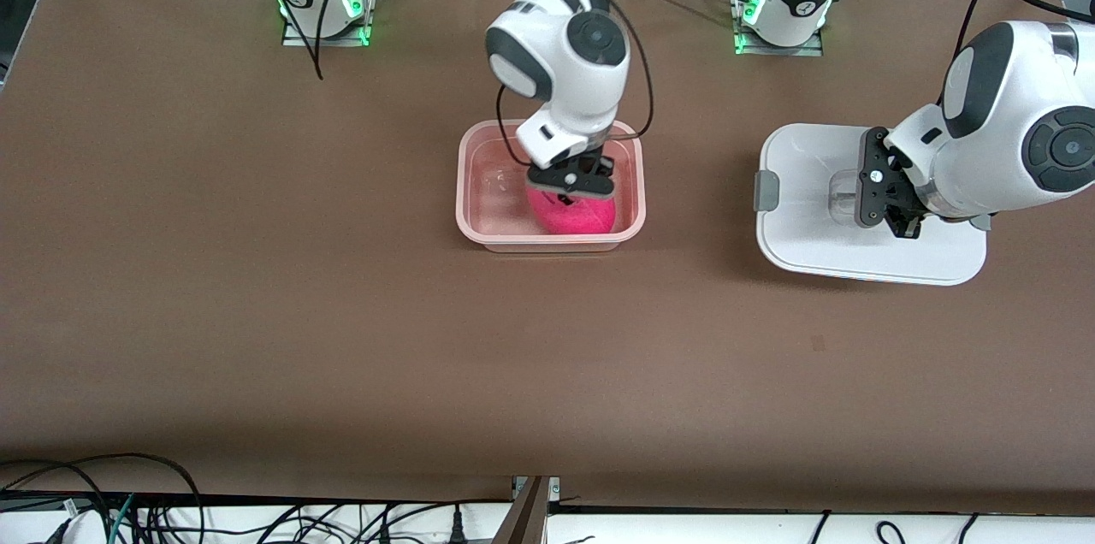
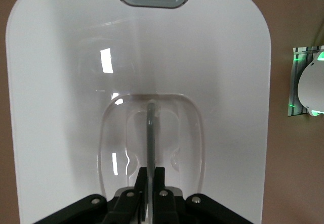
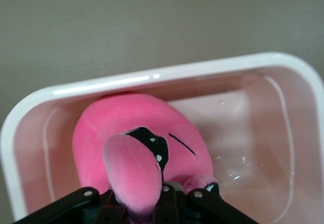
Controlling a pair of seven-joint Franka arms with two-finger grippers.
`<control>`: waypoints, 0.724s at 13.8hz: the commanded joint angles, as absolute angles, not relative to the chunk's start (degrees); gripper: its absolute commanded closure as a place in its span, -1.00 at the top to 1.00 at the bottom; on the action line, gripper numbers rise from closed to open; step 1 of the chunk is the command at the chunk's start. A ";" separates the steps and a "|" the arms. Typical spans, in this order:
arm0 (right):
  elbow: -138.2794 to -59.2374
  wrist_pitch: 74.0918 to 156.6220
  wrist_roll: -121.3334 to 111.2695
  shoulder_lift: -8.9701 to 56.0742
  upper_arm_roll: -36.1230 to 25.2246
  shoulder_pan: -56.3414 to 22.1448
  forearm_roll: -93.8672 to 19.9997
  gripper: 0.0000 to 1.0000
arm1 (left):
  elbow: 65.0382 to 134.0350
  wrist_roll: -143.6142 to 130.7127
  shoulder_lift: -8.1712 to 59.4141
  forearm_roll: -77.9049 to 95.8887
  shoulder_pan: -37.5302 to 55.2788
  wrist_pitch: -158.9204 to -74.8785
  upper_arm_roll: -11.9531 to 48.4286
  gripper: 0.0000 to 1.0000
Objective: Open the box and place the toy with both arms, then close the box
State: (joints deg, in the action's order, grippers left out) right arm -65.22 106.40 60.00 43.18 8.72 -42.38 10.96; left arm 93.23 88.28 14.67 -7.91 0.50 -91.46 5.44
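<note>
Now the right gripper (image 1: 571,187) holds the plush toy (image 1: 573,214) inside the open pink tub (image 1: 488,185) at the bench's middle; let go only once it rests. Toward the left arm's edge, the left gripper (image 1: 885,200) pinches the white lid's (image 1: 796,159) clear handle (image 2: 150,133).

Fuzzy plush toy (image 3: 136,133), translucent glossy plastic box (image 1: 469,185), smooth shiny white lid (image 2: 61,82), matt table (image 1: 257,313).

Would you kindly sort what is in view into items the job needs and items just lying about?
Needed:
box
toy
lid
right end effector, on toy
left end effector, on lid handle

Lying about:
cables, table edge
</note>
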 commanded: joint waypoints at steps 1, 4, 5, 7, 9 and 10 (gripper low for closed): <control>-65.56 104.41 53.46 42.54 9.40 -37.11 7.83 -1.00 | 93.60 90.62 13.97 -7.12 0.53 -91.41 5.27 -1.00; -67.67 104.68 52.38 42.54 9.40 -36.65 7.29 -1.00 | 93.60 90.62 13.97 -7.12 0.53 -91.41 5.27 -1.00; -67.76 104.33 52.12 42.54 9.40 -36.74 7.29 -1.00 | 93.60 90.62 13.97 -7.03 0.53 -91.41 5.27 -1.00; -68.29 101.79 52.21 41.58 9.49 -36.74 7.38 -1.00 | 93.60 90.62 13.97 -7.03 0.53 -91.41 5.27 -1.00; -68.29 97.32 52.12 40.35 9.58 -36.74 7.47 -1.00 | 93.60 90.62 13.97 -7.12 0.53 -91.41 5.27 -1.00; -68.29 94.68 52.21 39.91 9.58 -36.74 7.56 -1.00 | 93.60 90.62 13.97 -7.03 0.53 -91.41 5.27 -1.00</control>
